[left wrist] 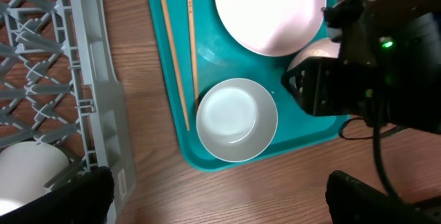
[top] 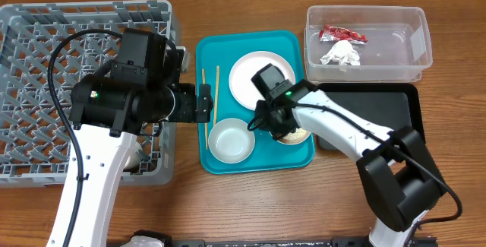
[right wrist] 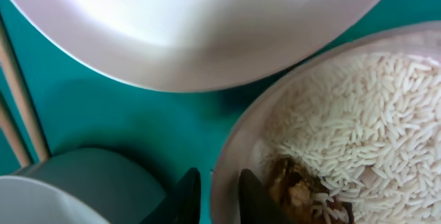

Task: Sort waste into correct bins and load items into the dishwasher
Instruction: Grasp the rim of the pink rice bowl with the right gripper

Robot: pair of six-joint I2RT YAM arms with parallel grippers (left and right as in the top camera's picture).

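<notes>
Right fingers are straddling the thin rim of the pale bowl, one inside and one outside; whether they are pinching it, I cannot tell. The bowl is sitting on the teal tray, just beside the glossy plate, holding loose rice and a crumbly brown lump. Lifting it level should be keeping the grains in. Left fingers are hanging spread wide, empty, beside the lattice rack.
</notes>
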